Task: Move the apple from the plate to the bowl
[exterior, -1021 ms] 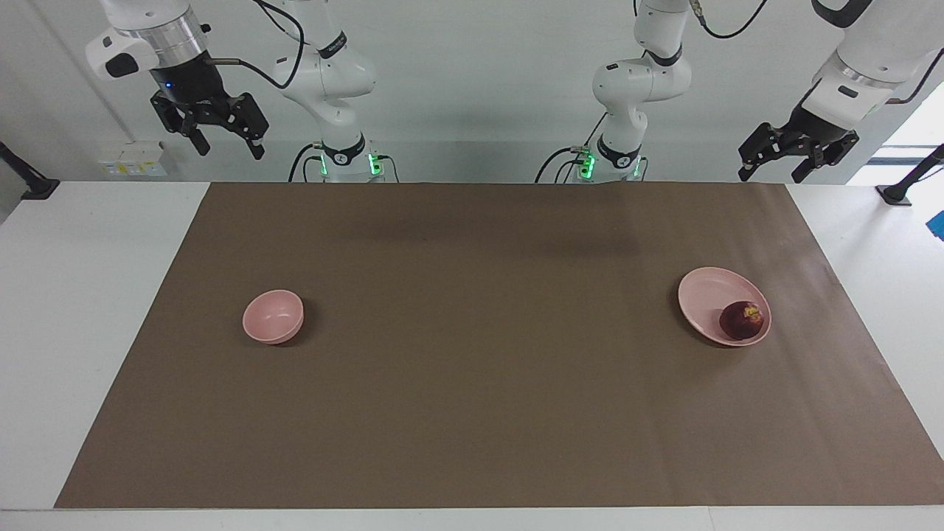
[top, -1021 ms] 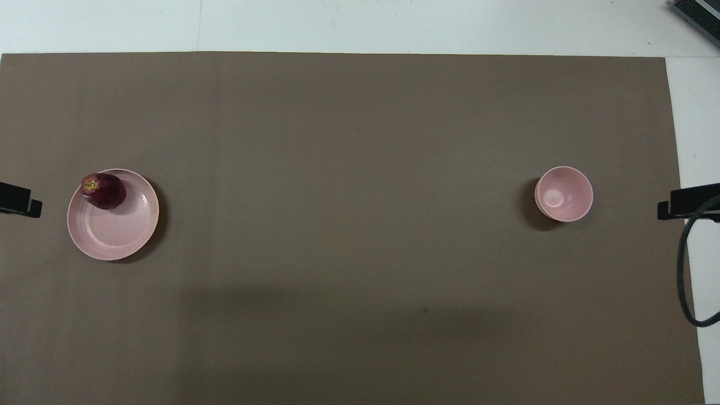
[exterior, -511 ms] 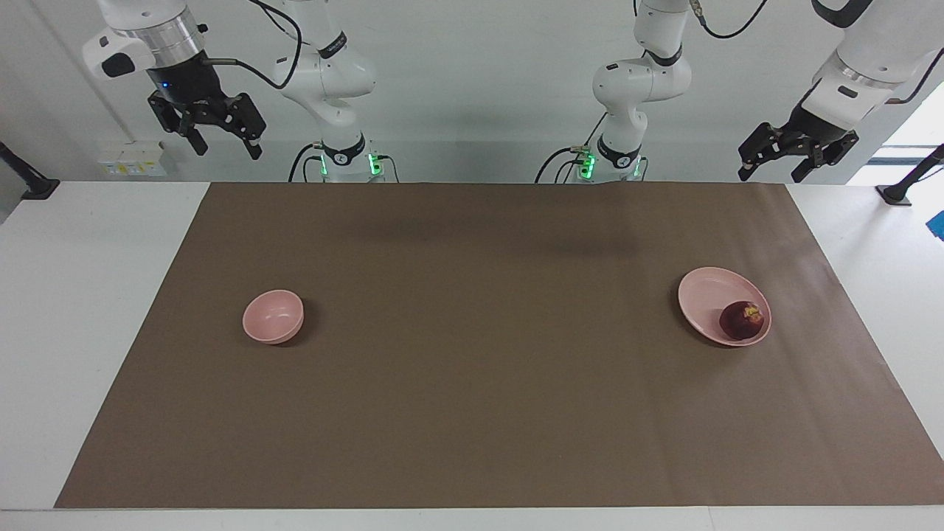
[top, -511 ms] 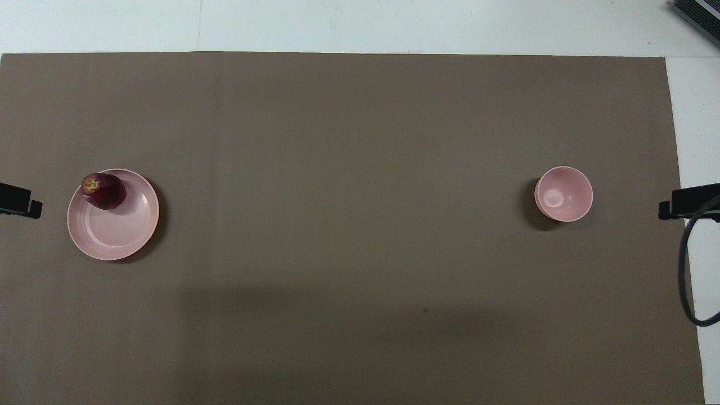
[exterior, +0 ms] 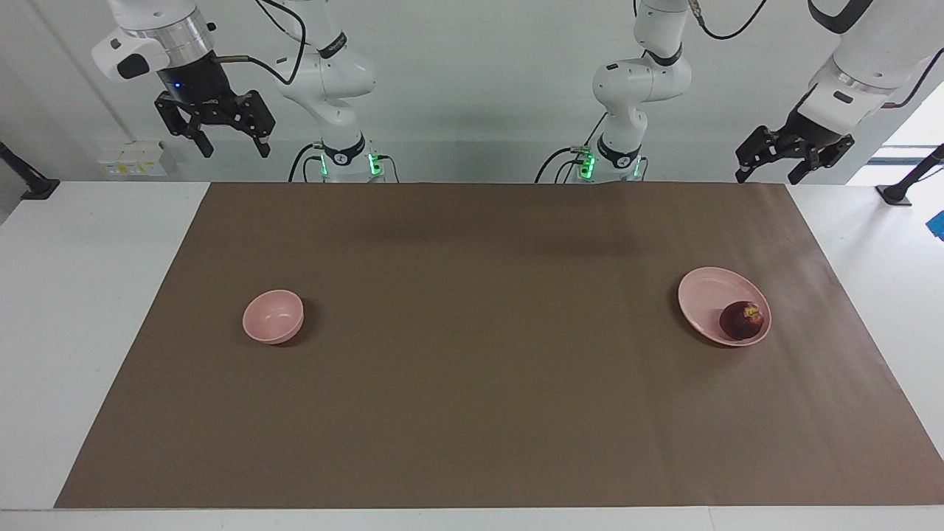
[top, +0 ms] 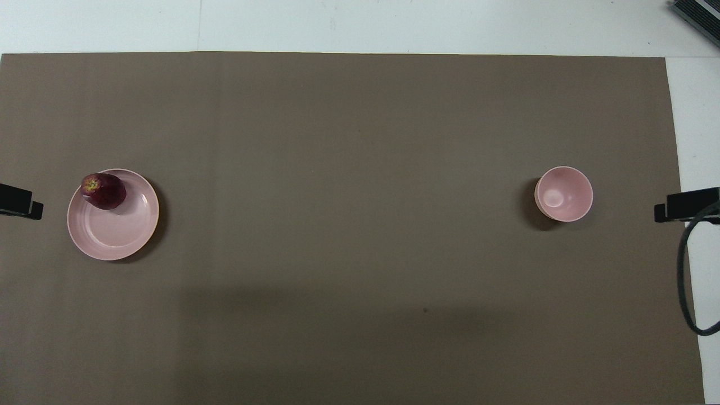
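On the pale pink plate (exterior: 708,291) toward the left arm's end of the desk (exterior: 74,295) we see the dark red apple (exterior: 741,320), lying at the plate's edge farther from the robots, just where it lay a second ago. We find the small pink bowl (exterior: 273,316) well apart from it, toward the right arm's end, and it has not moved either. Nothing differs up in the air: the right gripper (exterior: 228,145) still hangs over the desk's edge nearest the robots, its fingers spread wide with nothing between them, while the left gripper (exterior: 767,171) stays above its own corner, fingers likewise wide and holding nothing. We note a brown sheet (exterior: 472,413) covering most of the white desk, a plain pale wall above it, and green lights glowing at both arm bases.
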You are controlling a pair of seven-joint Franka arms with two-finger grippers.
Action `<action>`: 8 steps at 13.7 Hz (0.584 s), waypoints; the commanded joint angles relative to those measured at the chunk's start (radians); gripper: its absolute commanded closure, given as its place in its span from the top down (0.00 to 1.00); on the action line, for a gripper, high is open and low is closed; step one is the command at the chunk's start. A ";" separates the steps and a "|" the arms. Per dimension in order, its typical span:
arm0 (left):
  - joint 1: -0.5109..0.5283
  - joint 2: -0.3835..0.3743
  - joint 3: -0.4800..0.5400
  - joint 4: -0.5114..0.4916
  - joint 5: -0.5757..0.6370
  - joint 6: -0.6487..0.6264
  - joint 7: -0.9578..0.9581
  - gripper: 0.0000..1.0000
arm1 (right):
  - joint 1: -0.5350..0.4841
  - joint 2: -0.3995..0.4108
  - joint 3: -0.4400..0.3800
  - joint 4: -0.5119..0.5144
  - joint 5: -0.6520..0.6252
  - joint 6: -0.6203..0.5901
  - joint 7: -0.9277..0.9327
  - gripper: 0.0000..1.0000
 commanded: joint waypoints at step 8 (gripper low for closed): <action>0.000 -0.028 0.000 -0.230 0.010 0.243 0.007 1.00 | 0.000 -0.008 0.003 -0.019 0.006 0.008 -0.031 1.00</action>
